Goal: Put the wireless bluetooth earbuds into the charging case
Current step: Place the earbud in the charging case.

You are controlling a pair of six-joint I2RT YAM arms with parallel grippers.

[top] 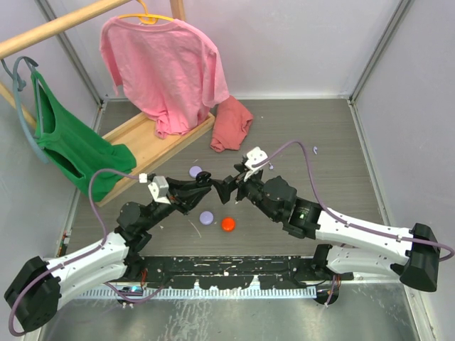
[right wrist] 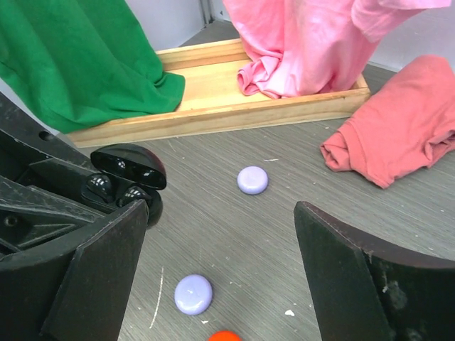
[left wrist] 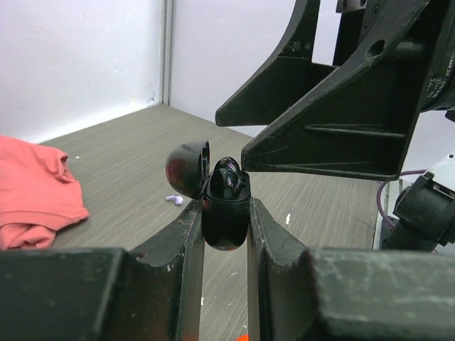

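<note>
My left gripper point(left wrist: 226, 207) is shut on the glossy black charging case point(left wrist: 226, 226), held above the table with its lid point(left wrist: 188, 169) flipped open. Two black earbuds point(right wrist: 99, 187) sit in the case's wells point(right wrist: 132, 193). My right gripper point(right wrist: 220, 213) is open and holds nothing. Its left finger point(right wrist: 92, 270) is right beside the case point(right wrist: 135, 165). In the top view both grippers meet at mid-table around the case point(top: 207, 184). A tiny lavender earbud point(left wrist: 175, 199) lies on the table beyond the case.
Two lavender pucks point(top: 195, 171) point(top: 207, 217) and an orange-red puck point(top: 228, 224) lie under the grippers. A wooden rack base point(top: 153, 145) with a pink shirt point(top: 167, 67) and a green shirt point(top: 67, 145) stands at back left. A salmon cloth point(top: 232, 124) lies behind.
</note>
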